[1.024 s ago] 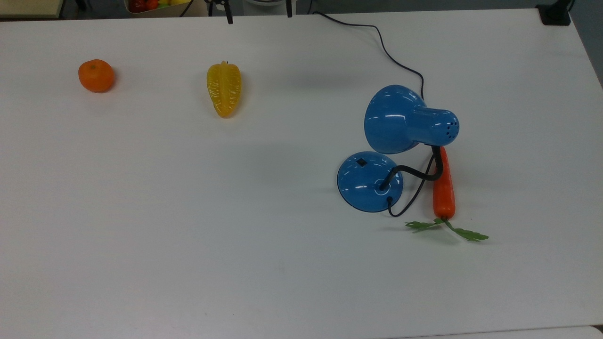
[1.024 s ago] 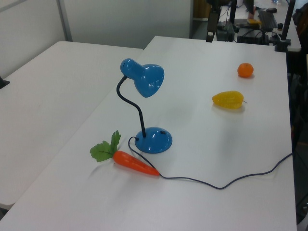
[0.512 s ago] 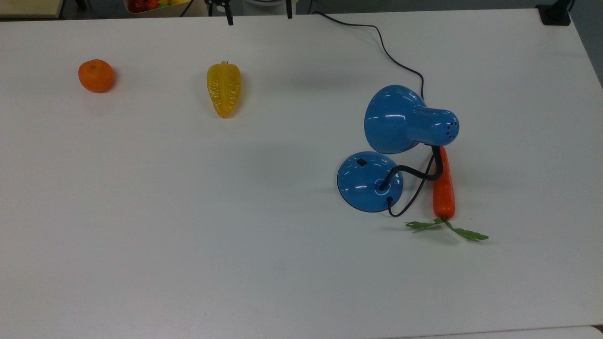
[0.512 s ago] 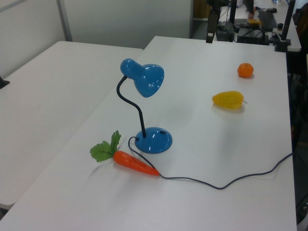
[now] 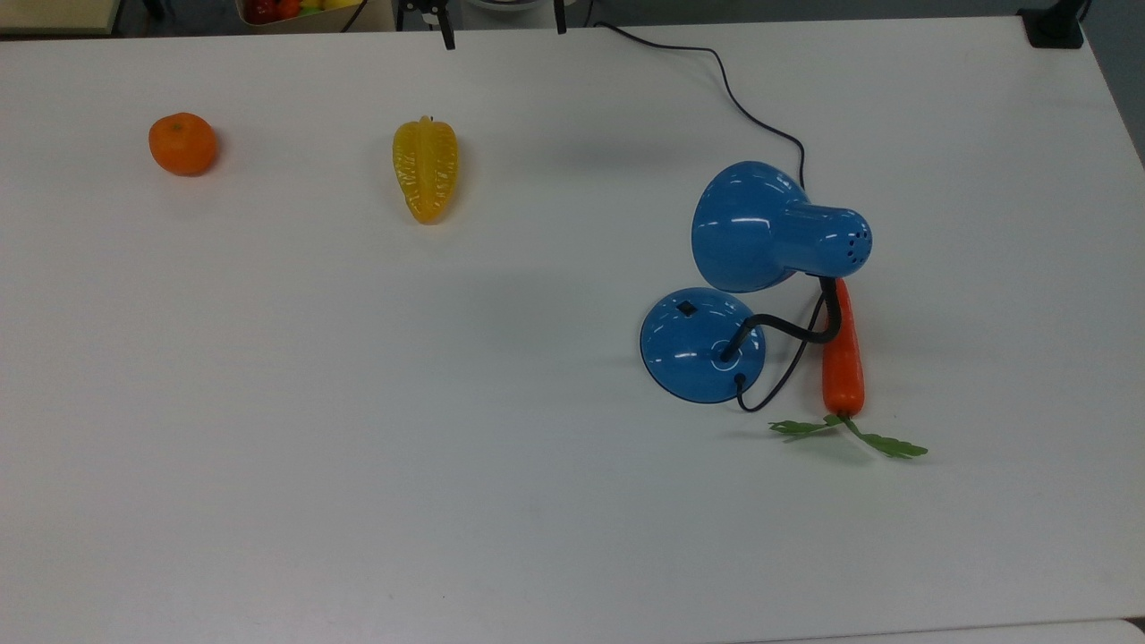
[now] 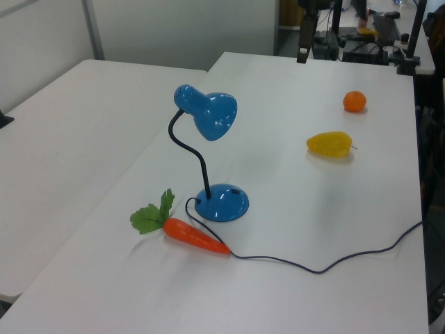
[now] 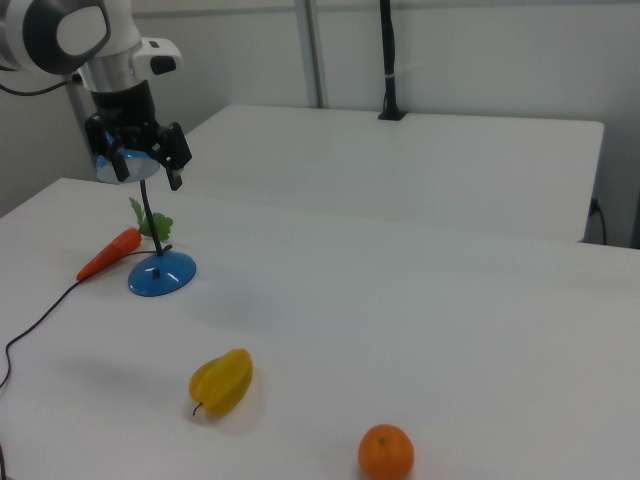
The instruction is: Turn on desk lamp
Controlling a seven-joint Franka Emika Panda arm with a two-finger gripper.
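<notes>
Glossy blue desk lamp (image 5: 756, 268), bell shade, black bendy neck | one carrot (image 5: 842, 353), one starfruit (image 5: 425, 169), one orange (image 5: 182, 143) | gripper (image 7: 144, 167) fingers spread apart

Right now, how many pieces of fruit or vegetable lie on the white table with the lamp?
3. An orange near the top view's left edge, a yellow starfruit to its right, and a carrot beside the desk lamp. Nothing seems hidden.

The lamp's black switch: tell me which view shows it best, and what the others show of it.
The top view: the switch shows as a black diamond on the desk lamp's base, unblocked. In the left view it is a small dark mark on the base's far side. In the right view I cannot make it out on the base.
</notes>
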